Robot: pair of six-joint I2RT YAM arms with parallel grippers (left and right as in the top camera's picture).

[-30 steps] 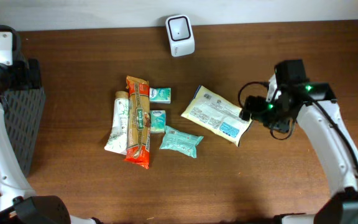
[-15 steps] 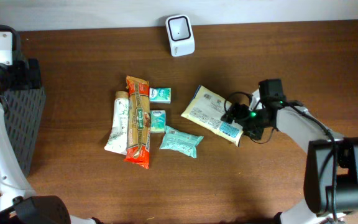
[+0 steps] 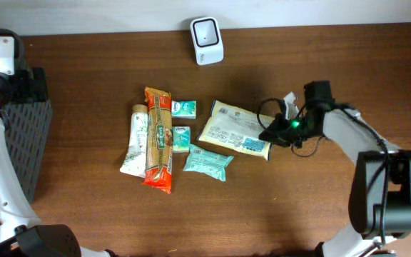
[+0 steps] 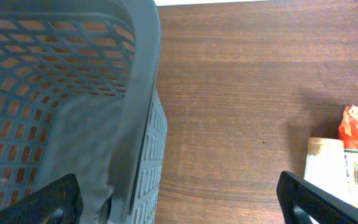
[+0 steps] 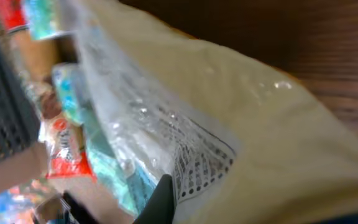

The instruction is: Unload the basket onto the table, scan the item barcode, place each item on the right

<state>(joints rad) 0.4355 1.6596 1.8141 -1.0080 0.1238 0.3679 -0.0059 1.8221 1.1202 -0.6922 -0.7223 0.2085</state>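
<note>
My right pincer [image 3: 273,135] is clamped shut on the right end of the cream packet [image 3: 232,130]. The packet is held up off the table [image 3: 320,207] near the teal pouch [image 3: 207,162], well apart from the white scanner [image 3: 206,31]. My left pincer [image 4: 179,202] hangs wide open over the gray basket [image 4: 138,93].

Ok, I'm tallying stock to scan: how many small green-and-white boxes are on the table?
2. In the overhead view the upper box and the lower box both lie just right of the orange packet; another could hide under packets.
</note>
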